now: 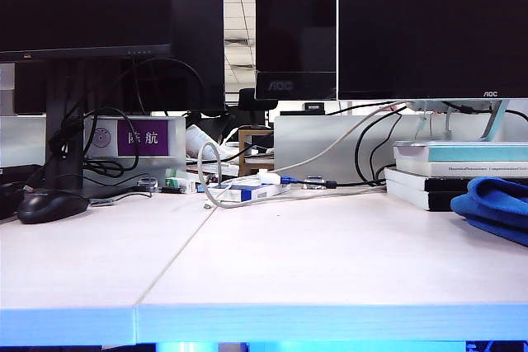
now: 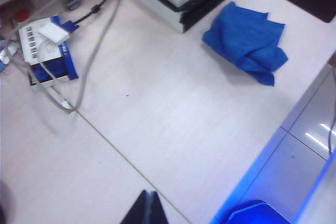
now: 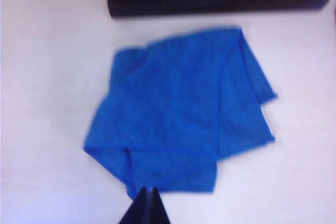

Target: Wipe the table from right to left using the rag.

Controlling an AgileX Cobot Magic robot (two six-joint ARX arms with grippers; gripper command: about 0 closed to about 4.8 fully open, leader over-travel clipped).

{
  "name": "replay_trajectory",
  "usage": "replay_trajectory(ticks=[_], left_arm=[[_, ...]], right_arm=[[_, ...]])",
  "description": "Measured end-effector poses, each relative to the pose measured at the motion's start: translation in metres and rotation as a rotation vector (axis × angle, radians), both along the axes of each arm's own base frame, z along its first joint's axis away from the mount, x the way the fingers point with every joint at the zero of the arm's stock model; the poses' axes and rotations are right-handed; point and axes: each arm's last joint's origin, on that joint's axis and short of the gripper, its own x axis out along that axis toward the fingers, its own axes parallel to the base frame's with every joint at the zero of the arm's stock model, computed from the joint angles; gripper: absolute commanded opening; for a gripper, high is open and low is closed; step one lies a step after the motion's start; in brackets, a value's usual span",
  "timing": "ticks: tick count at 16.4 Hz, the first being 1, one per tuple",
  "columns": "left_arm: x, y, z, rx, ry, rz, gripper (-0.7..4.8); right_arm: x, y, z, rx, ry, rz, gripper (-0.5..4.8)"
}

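I see my right gripper (image 3: 146, 203) pinched closed, empty, above the rag (image 3: 178, 114); my left gripper (image 2: 147, 209) looks closed over bare table (image 2: 173, 124)

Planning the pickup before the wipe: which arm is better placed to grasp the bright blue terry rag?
Right. The right gripper, shut, hovers directly over the crumpled bright blue terry rag. The left gripper, also shut, hangs over bare pale table, the rag well away.
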Motion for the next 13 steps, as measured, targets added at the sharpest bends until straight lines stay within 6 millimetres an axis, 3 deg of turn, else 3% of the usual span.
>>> replay_trajectory(ticks=[3, 4, 7, 8, 13], left_arm=[[-0.002, -0.005, 0.003, -0.059, -0.006, -0.084, -0.05], [-0.003, -0.007, 0.005, -0.090, -0.010, -0.128, -0.05], [-0.003, -0.006, 0.008, -0.118, -0.023, -0.148, -0.05], [-0.003, -0.007, 0.008, -0.129, -0.016, -0.170, -0.05], [-0.004, -0.008, 0.009, -0.144, -0.010, -0.193, -0.05]], right_arm=[[0.007, 0.000, -0.008, -0.001, 0.044, -0.001, 0.06], [0.010, 0.000, -0.011, -0.002, 0.056, 0.001, 0.46], [0.018, 0.000, -0.018, -0.013, 0.088, 0.015, 2.59], [0.022, 0.000, -0.023, -0.024, 0.108, 0.036, 2.85], [0.042, 0.001, -0.045, -0.034, 0.195, 0.090, 2.84]])
